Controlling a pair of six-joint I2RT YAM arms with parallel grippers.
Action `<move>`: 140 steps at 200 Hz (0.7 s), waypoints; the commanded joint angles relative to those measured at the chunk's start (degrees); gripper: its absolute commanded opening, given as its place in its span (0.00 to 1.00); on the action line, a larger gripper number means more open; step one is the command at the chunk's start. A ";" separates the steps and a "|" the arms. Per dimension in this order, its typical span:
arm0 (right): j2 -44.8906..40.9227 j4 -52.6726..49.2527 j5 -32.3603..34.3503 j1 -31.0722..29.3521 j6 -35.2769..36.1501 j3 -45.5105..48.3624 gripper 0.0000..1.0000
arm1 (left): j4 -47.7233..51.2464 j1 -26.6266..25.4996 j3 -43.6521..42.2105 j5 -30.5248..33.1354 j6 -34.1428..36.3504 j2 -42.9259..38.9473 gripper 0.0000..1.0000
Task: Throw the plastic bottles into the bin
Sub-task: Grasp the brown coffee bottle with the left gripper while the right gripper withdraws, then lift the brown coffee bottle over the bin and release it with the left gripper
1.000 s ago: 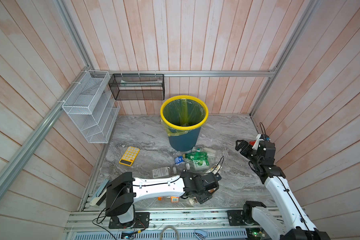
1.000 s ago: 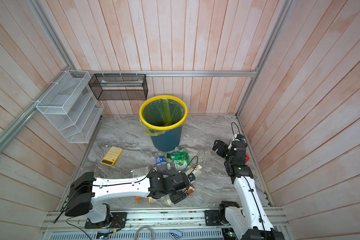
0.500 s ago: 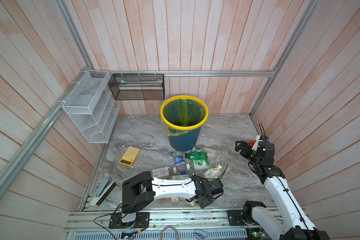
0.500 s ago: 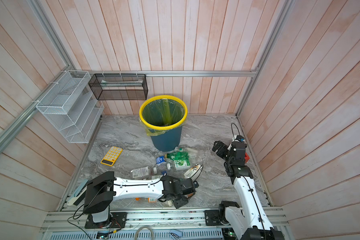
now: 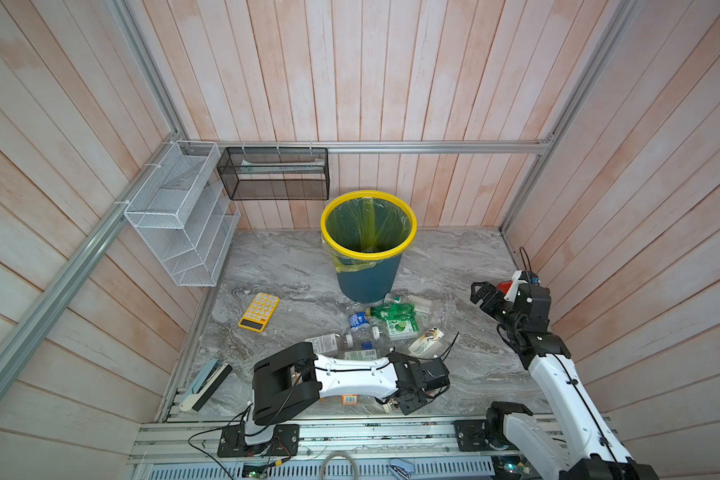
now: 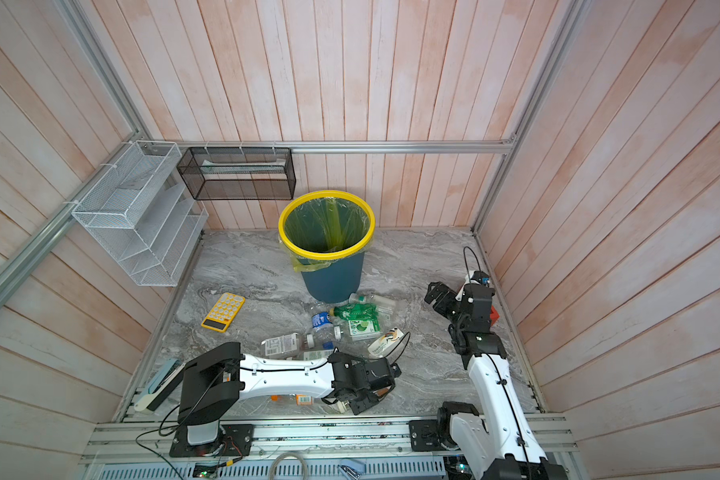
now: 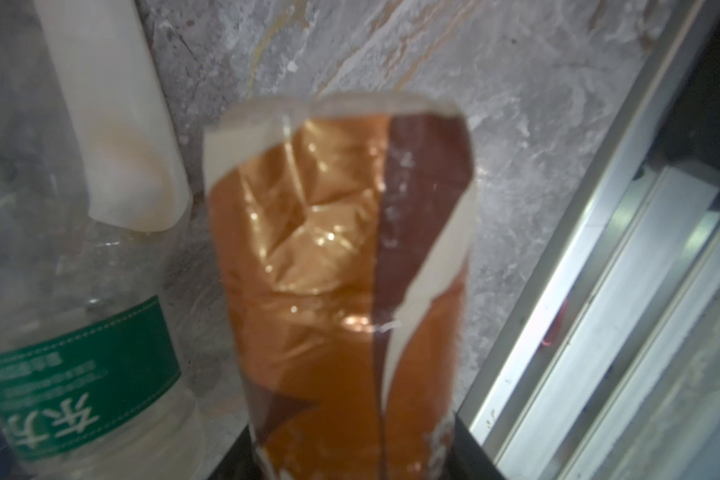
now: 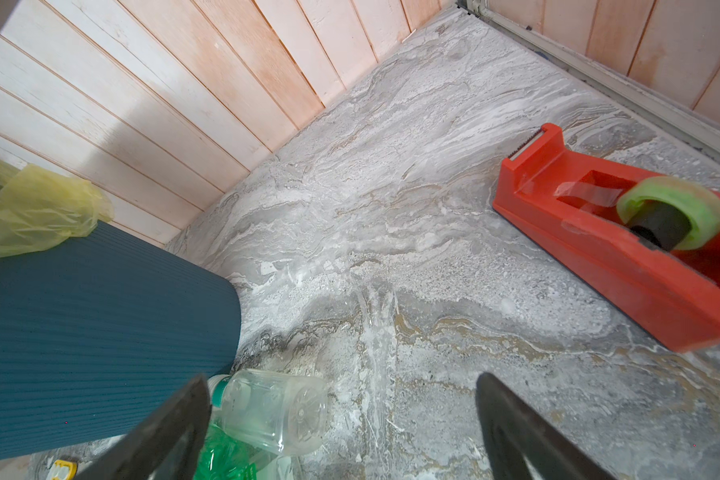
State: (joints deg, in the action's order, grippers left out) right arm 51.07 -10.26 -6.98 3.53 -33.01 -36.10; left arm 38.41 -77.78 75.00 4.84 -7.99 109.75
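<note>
In the left wrist view my left gripper is closing on a crumpled brown-sleeved bottle, which is between the dark jaws. A clear bottle with a green label lies beside it. In both top views that gripper is low at the floor's front edge. More plastic bottles lie before the bin: a green one, a blue-labelled clear one and a cream one. My right gripper hangs open and holds nothing, near a clear bottle.
A yellow calculator lies left of the bottles. A red tape dispenser stands by the right wall. A white wire rack and a black mesh basket hang on the walls. An aluminium rail runs right beside the brown-sleeved bottle.
The left gripper has moved towards the front edge of the floor and is closing on the brown-sleeved bottle. The right arm has stayed where it was, open.
</note>
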 commanded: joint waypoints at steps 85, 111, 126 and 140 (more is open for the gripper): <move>-1.94 0.19 0.90 0.75 0.08 1.42 0.99 | -14.17 2.72 -6.16 9.53 -5.61 -24.11 0.35; -2.51 0.50 0.92 0.71 -0.37 2.12 0.99 | -24.20 4.67 -11.08 17.19 -3.85 -35.88 0.35; -3.15 0.86 0.44 0.69 -0.49 2.61 0.99 | -31.37 5.69 -14.09 22.61 -0.85 -41.79 0.35; -3.97 1.58 -0.37 0.73 -0.72 3.21 0.99 | -38.22 7.54 -15.82 26.33 2.46 -45.35 0.35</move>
State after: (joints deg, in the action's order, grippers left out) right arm 48.62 -10.09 -6.74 3.90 -33.04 -34.20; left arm 14.26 -72.23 62.46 21.10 -10.68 69.01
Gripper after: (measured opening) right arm 0.992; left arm 0.440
